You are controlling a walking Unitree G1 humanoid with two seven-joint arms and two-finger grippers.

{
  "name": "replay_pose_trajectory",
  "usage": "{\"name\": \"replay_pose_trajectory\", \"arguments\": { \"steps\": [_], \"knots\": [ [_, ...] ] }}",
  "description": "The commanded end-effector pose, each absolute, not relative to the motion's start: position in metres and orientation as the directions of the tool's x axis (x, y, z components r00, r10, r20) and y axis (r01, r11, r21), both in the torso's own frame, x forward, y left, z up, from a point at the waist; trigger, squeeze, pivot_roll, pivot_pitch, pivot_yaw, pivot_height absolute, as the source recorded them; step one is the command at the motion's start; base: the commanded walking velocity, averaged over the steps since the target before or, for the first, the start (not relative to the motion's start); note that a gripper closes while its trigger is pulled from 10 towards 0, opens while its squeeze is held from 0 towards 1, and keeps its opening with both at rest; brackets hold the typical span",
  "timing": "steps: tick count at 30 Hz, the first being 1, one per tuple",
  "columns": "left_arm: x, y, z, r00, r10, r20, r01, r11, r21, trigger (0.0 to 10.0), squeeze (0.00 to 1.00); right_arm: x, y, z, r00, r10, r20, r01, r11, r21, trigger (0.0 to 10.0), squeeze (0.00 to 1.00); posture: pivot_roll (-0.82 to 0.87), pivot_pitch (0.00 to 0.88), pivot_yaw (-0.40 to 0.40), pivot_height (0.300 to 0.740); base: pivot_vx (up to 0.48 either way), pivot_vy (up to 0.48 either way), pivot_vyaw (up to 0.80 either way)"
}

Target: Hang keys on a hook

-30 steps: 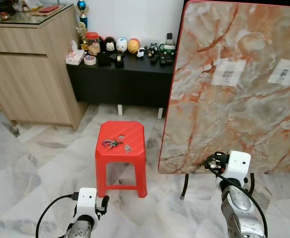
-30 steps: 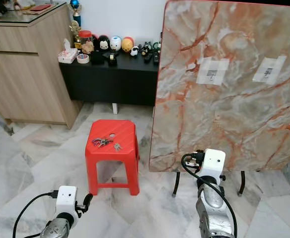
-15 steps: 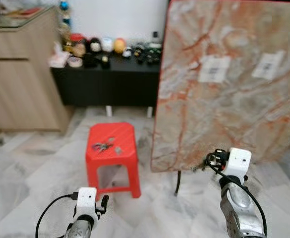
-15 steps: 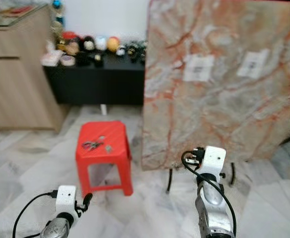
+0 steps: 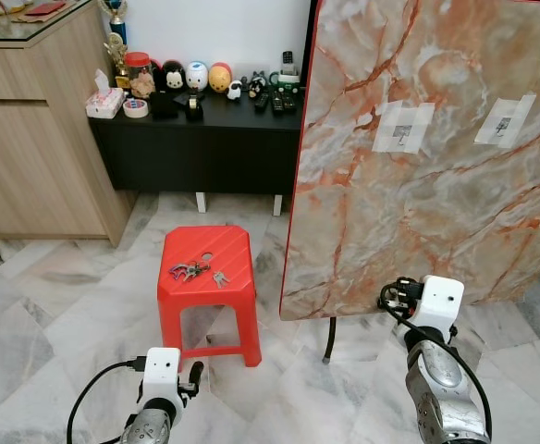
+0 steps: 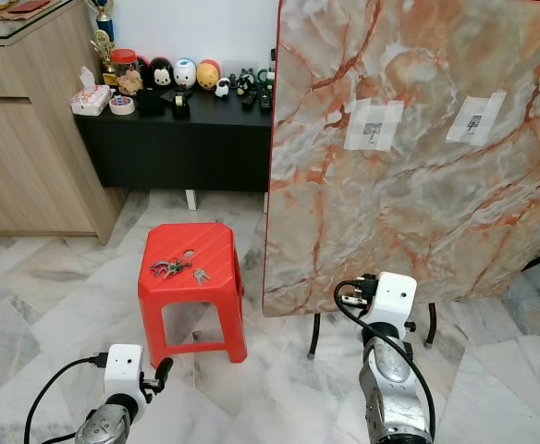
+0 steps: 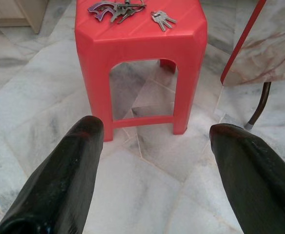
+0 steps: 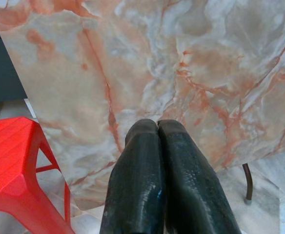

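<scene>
Red plastic stool (image 5: 207, 277) stood on the marble floor (image 5: 39, 314), the landmark here. Keys (image 5: 195, 271) lay on the stool's top, a bigger bunch beside a smaller set, untouched. Right of the stool, a tilted marble tabletop (image 5: 427, 157) stood on edge with two taped hooks (image 5: 402, 128) high on its face. Behind the stool, a black console (image 5: 205, 139) held figurines. Left gripper (image 7: 152, 161) hung low in front of the stool, fingers spread wide, grasping nothing. Right gripper (image 8: 158, 141) faced the slab, fingers pressed together, empty.
</scene>
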State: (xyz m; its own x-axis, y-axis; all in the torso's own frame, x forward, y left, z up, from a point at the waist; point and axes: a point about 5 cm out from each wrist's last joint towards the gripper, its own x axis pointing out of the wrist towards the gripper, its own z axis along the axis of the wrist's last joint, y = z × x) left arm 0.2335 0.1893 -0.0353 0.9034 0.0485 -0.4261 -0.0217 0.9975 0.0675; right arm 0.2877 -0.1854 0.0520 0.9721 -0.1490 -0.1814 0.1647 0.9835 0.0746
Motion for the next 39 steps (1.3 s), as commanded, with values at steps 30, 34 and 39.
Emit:
{"name": "replay_pose_trajectory", "arguments": {
  "steps": [30,34,39],
  "knots": [
    [0.2326,0.1904,-0.0345,0.908,0.053,-0.415,-0.034,0.998,0.052,10.0,0.0,0.292,-0.185,0.0614,0.978,-0.162,-0.132,0.171,0.983,0.061,10.0,0.0,0.03,0.0,-0.074,0.74,0.26,0.0,0.0],
    [0.2327,0.1904,-0.0344,0.909,0.053,-0.414,-0.036,0.998,0.049,10.0,0.0,0.292,-0.1844,0.0612,0.978,-0.16,-0.132,0.169,0.984,0.059,10.0,0.0,0.03,0.0,-0.074,0.74,0.327,0.0,0.0],
    [0.2328,0.1902,-0.0344,0.909,0.054,-0.414,-0.038,0.998,0.046,10.0,0.0,0.292,-0.1845,0.0615,0.978,-0.159,-0.131,0.168,0.984,0.059,10.0,0.0,0.02,0.0,-0.073,0.74,0.332,0.0,0.0]
  ]
}}
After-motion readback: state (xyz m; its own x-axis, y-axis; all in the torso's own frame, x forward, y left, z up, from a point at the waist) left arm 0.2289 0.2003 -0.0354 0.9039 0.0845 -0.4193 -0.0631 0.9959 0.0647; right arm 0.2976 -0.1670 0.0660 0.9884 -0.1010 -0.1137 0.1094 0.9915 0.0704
